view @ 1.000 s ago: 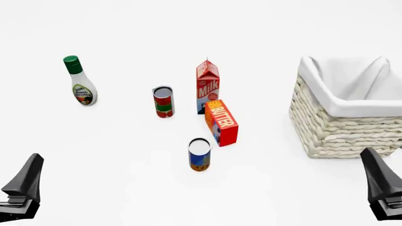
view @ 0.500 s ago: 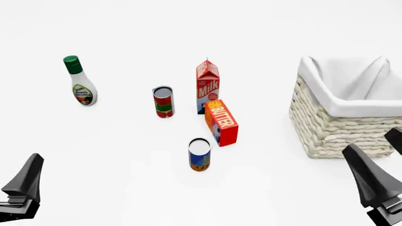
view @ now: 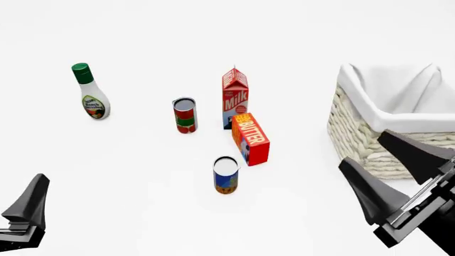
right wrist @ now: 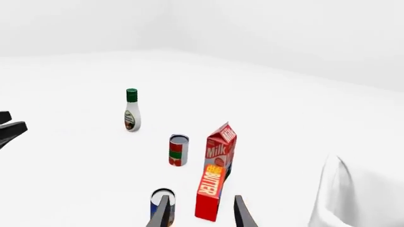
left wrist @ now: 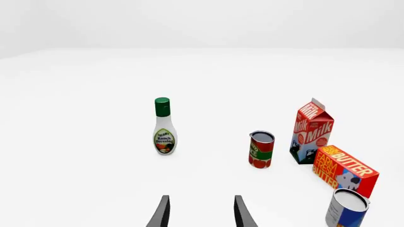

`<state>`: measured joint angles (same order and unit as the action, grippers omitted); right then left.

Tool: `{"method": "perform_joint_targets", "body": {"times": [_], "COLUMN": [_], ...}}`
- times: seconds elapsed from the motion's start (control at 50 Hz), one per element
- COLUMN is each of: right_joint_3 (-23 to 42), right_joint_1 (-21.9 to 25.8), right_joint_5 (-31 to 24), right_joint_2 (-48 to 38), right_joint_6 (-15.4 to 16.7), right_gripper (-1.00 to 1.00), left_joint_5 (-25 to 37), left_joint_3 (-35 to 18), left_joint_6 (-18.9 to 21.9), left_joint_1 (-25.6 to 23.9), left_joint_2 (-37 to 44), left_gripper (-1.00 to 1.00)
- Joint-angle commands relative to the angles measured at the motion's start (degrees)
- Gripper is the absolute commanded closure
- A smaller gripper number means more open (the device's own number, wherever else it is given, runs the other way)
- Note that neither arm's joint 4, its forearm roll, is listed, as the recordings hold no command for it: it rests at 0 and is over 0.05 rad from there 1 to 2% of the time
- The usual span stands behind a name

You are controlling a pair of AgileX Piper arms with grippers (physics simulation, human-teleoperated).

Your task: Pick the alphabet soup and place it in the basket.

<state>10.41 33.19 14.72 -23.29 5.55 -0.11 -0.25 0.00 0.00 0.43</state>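
Note:
The alphabet soup (view: 226, 175) is a small can with a blue label and a silver top, standing upright at the table's front centre. It also shows in the left wrist view (left wrist: 346, 208) and, half behind a finger, in the right wrist view (right wrist: 160, 201). The basket (view: 370, 144), cream wicker with white cloth lining, stands at the right; its cloth edge (right wrist: 344, 189) shows in the right wrist view. My right gripper (view: 363, 148) hovers open in front of the basket, right of the soup, holding nothing. My left gripper (left wrist: 200, 198) stays open and empty at the front left corner.
A ranch dressing bottle (view: 90, 92) stands at the back left. A red-and-green can (view: 185, 114), a milk carton (view: 235, 97) and a butter box (view: 250, 138) cluster just behind the soup, with the butter box closest to it.
My right gripper has swung in from the front right corner, leftward and forward, and now both of its fingers show in front of the basket. The left gripper and all objects stayed put.

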Motion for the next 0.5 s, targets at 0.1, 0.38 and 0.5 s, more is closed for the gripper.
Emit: {"method": "perform_joint_targets", "body": {"times": [0.1, 0.38, 0.5], "right_joint_3": [1.09, 2.22, 3.3], "right_joint_1": [5.65, 9.81, 11.09], "right_joint_5": [11.51, 20.89, 23.69], "right_joint_2": [-13.83, -26.14, -30.72], "right_joint_6": [0.34, -0.33, -0.42], "right_gripper": [-1.0, -1.0, -1.0], "left_joint_5": [0.0, 0.0, 0.0], "left_joint_3": [0.0, 0.0, 0.0], "left_joint_6": [0.0, 0.0, 0.0], "left_joint_1": [0.0, 0.0, -0.01], "left_joint_2": [0.0, 0.0, 0.0], "left_gripper": [-1.0, -1.0, -1.0]}}
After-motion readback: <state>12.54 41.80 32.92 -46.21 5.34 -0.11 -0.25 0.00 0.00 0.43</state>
